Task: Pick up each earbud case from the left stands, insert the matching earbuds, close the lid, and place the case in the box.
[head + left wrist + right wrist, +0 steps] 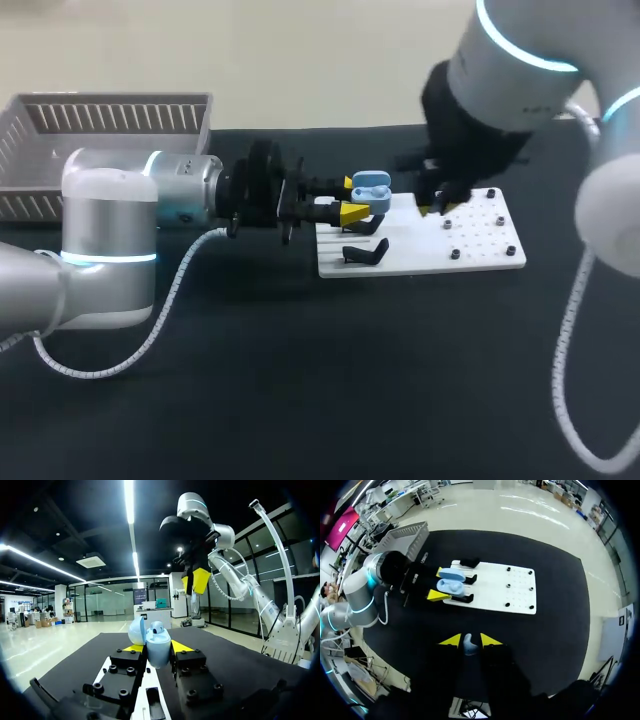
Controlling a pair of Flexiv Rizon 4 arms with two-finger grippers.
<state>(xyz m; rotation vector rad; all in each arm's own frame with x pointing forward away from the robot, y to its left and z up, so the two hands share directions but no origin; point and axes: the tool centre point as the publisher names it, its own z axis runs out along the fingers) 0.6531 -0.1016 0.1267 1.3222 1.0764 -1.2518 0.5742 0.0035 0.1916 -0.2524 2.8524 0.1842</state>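
Our left arm [110, 240] and right arm [520, 60] are rounded silver-white tubes, and each joint we can see is edged by a glowing cyan ring [108, 258]. A white coiled cable [165, 305] trails along each arm. Both wrists end in black housings. Our left gripper [157, 647] and right gripper [470, 641] have blocky black fingers capped with bright yellow wedge tips, the left's studded with black bolts [131, 670].

My table [300, 400] has a black top; on it lie a white board [420, 255] and a grey basket [110, 100].
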